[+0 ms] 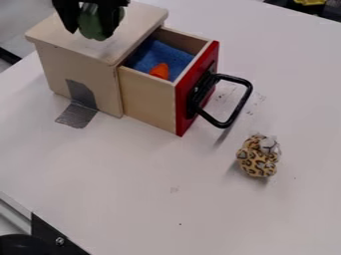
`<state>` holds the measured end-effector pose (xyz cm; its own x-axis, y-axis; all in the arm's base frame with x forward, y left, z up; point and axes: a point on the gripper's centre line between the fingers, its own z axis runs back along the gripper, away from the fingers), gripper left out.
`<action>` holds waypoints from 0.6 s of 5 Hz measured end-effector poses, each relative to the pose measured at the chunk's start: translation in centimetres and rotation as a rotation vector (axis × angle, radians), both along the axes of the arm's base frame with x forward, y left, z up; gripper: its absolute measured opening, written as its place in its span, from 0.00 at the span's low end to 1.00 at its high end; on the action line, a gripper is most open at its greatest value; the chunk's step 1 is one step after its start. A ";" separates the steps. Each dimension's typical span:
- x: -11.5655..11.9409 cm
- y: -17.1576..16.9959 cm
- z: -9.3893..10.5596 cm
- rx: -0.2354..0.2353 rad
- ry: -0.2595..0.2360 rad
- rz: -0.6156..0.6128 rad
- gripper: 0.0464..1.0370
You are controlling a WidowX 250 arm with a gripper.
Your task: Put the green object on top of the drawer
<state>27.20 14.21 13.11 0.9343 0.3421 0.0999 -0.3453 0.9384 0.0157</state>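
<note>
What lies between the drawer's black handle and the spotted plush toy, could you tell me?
Only a bare stretch of white tabletop lies between the handle and the plush toy, as the camera view shows.

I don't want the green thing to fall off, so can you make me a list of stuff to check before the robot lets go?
1. Gripper has the green thing between its fingers: ok.
2. Green thing is above the top of the box: ok, it looks that way.
3. Green thing touches the top: cannot tell from this slanted view.
4. Drawer is shut: not ok, it is pulled out, with an orange thing inside. That probably won't matter for the top.
5. Spotted toy is out of the way: ok, it is on the table, beyond the handle.
</note>
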 end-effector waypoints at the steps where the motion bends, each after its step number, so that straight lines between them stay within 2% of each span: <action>1: 0.7 0.5 -1.3 -0.019 0.030 -0.006 0.70; 2: 0.8 0.4 -1.2 -0.021 0.031 -0.018 0.74; 3: 1.4 0.1 -0.3 -0.025 0.025 -0.048 0.97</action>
